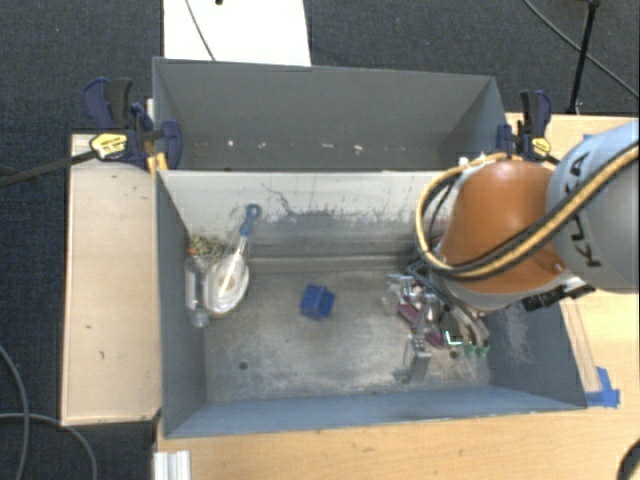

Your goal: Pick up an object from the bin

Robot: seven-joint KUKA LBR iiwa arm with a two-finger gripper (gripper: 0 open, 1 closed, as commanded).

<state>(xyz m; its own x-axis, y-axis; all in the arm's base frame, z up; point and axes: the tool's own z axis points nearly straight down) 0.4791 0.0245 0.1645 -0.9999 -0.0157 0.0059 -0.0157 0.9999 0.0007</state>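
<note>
My gripper (416,356) is low in the right part of the bin, close to the front wall, partly hidden under the arm's orange cover. Around it lies a small cluster of things: a magenta piece (410,311) just behind it and a small green piece (474,349) to its right. I cannot tell whether anything sits in the gripper. A small blue block (317,301) lies alone on the bin floor, well to the gripper's left.
At the bin's left side lie a clear, whitish plastic thing (227,276) and a slim tool with a blue end (248,218) that leans up the back wall. The arm reaches over the bin's right rim.
</note>
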